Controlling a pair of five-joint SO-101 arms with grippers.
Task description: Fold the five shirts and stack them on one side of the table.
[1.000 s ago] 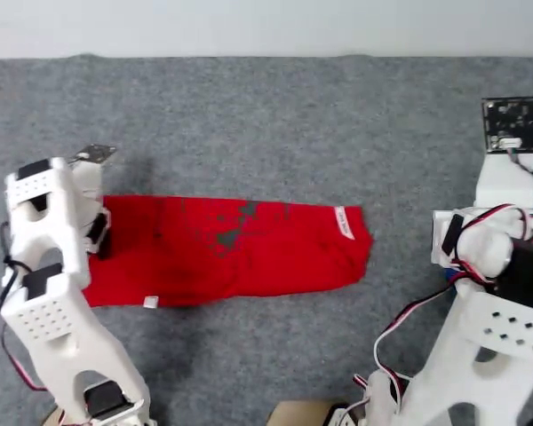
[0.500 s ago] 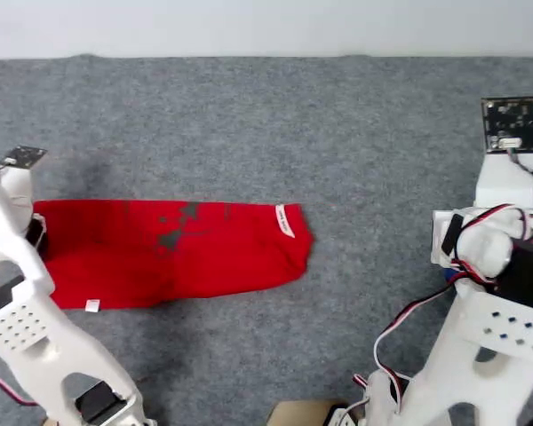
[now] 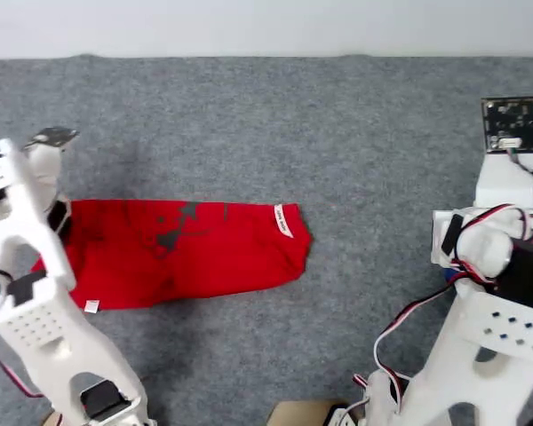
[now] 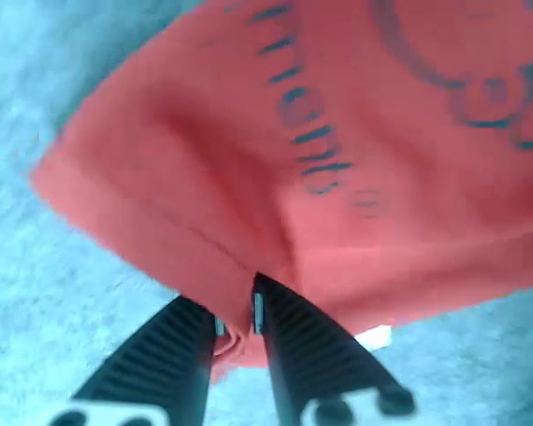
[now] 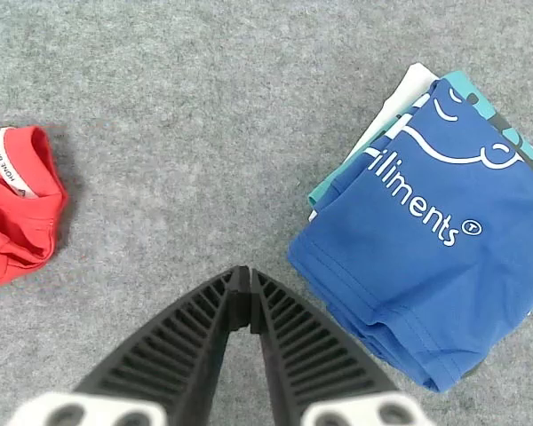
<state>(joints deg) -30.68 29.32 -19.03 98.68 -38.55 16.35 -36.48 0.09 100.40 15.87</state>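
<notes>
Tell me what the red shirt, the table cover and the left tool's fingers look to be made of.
Red shirt: soft matte knit, probably cotton jersey; it creases and bunches where the left tool pinches it.
Table cover: grey felt or short-pile carpet, judging by its fuzzy, flecked surface.
Fingers: hard black plastic with ribbed faces, possibly printed.

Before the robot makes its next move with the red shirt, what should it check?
1. Left jaws pinch the red shirt at its edge: ok.
2. Red shirt folded small enough to stack: not ok, it lies as a long strip.
3. Right jaws shut, holding nothing, over the grey mat: ok.
4. Blue shirt sits tidy on top of the folded pile: ok.
5. Four shirts already in the pile: cannot tell.
</notes>
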